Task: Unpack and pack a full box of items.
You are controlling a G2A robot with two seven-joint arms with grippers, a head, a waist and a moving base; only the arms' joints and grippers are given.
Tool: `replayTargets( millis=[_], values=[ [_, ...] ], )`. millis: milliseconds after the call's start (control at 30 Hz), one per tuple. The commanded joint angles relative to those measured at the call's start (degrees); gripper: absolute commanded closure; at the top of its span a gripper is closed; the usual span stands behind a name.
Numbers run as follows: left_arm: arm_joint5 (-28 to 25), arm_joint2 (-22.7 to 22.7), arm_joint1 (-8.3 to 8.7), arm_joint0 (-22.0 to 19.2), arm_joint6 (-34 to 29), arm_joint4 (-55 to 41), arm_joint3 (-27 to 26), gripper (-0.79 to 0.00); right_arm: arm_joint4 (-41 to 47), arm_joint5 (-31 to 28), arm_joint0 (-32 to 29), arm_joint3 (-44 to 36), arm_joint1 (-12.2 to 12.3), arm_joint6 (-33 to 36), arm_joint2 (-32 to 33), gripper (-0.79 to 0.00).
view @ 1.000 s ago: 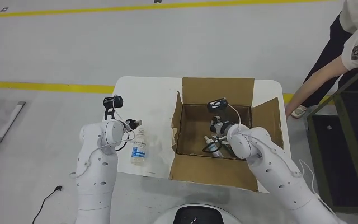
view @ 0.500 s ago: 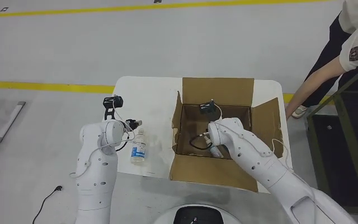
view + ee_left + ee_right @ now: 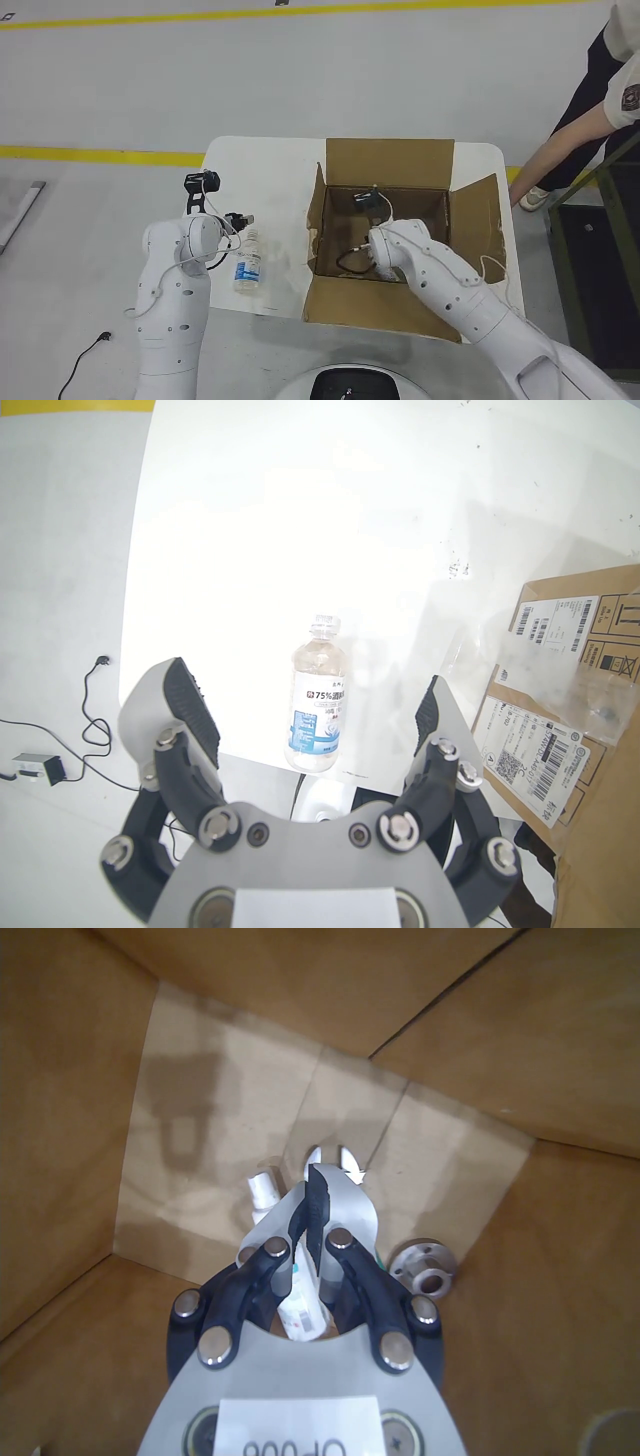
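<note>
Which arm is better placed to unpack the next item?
Right. The right pincer, shut, sits inside the box above a white tube; the left pincer hangs outside over a bottle.

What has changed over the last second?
The right arm swung toward the left side of the box, staying inside it; nothing was visibly grabbed or let go. The left arm, jaws open, stayed above the bottle on the table; bottle and box haven't moved.
</note>
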Motion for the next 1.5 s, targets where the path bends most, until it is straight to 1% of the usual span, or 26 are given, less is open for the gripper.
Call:
replayTargets(
  millis=[0, 100, 133, 167, 200, 267, 367, 400, 533, 600, 733, 1000, 1033, 1100, 1267, 1300, 1333, 1367, 1433, 1467],
  values=[
    [0.0, 0.0, 0.00, 0.0, 0.0, 0.0, 0.0, -0.785, 0.3, 0.6, -0.1, 0.6, -0.6, -0.7, -0.5, 0.000],
    [0.0, 0.0, 0.00, 0.0, 0.0, 0.0, 0.0, -0.785, 0.3, 0.7, 0.1, 2.1, -1.6, -1.2, -1.4, 0.000],
    [0.0, 0.0, 0.00, 0.0, 0.0, 0.0, 0.0, -0.785, 0.3, 0.7, 0.3, 2.8, -1.9, -1.2, -1.7, -0.068],
    [0.0, 0.0, 0.00, 0.0, 0.0, 0.0, 0.0, -0.785, 0.2, 0.8, 0.5, 3.5, -2.2, -1.3, -1.9, -0.114],
    [0.0, 0.0, 0.00, 0.0, 0.0, 0.0, 0.0, -0.785, 0.1, 0.7, 0.8, 4.1, -2.6, -1.3, -2.2, -0.126],
    [0.0, 0.0, 0.00, 0.0, 0.0, 0.0, 0.0, -0.785, -0.1, 0.8, 1.3, 5.2, -3.2, -1.1, -2.5, -0.206],
    [0.0, 0.0, 0.00, 0.0, 0.0, 0.0, 0.0, -0.785, -0.8, 1.6, 2.1, 5.8, -3.9, 0.0, -2.8, -0.243],
    [0.0, 0.0, 0.00, 0.0, 0.0, 0.0, 0.0, -0.785, -1.1, 1.7, 2.2, 6.0, -4.1, 0.4, -2.9, -0.271],
    [0.0, 0.0, 0.00, 0.0, 0.0, 0.0, 0.0, -0.785, -2.1, 2.2, 2.3, 6.1, -4.5, 2.4, -2.7, -0.268],
    [0.0, 0.0, 0.00, 0.0, 0.0, 0.0, 0.0, -0.785, -2.6, 2.2, 2.1, 5.7, -4.6, 3.6, -2.3, -0.280],
    [0.0, 0.0, 0.00, 0.0, 0.0, 0.0, 0.0, -0.785, -4.8, 2.5, 1.2, 4.8, -4.3, 6.0, -1.5, -0.308],
    [0.0, 0.0, 0.00, 0.0, 0.0, 0.0, 0.0, -0.785, -6.1, 1.5, -1.7, 2.8, -3.7, 7.5, 1.7, -0.320],
    [0.0, 0.0, 0.00, 0.0, 0.0, 0.0, 0.0, -0.785, -6.4, 1.3, -2.0, 2.5, -3.6, 7.6, 2.1, -0.332],
    [0.0, 0.0, 0.00, 0.0, 0.0, 0.0, 0.0, -0.785, -7.2, 1.1, -2.7, 1.9, -3.4, 7.9, 2.7, -0.382],
    [0.0, 0.0, 0.00, 0.0, 0.0, 0.0, 0.0, -0.785, -8.6, 0.6, -4.2, 0.6, -3.2, 8.4, 4.3, -0.391],
    [0.0, 0.0, 0.00, 0.0, 0.0, 0.0, 0.0, -0.785, -8.9, 0.4, -4.5, 0.5, -3.1, 8.5, 4.5, -0.456],
    [0.0, 0.0, 0.00, 0.0, 0.0, 0.0, 0.0, -0.785, -9.1, 0.2, -4.7, 0.4, -3.1, 8.7, 4.8, -0.551],
    [0.0, 0.0, 0.00, 0.0, 0.0, 0.0, 0.0, -0.785, -9.2, 0.0, -5.0, 0.4, -3.1, 8.7, 5.1, -0.566],
    [0.0, 0.0, 0.00, 0.0, 0.0, 0.0, 0.0, -0.785, -9.5, -0.5, -5.3, 0.7, -3.1, 8.7, 5.5, -0.551],
    [0.0, 0.0, 0.00, 0.0, 0.0, 0.0, 0.0, -0.785, -9.5, -0.8, -5.4, 0.9, -3.2, 8.6, 5.6, -0.566]
  ],
)
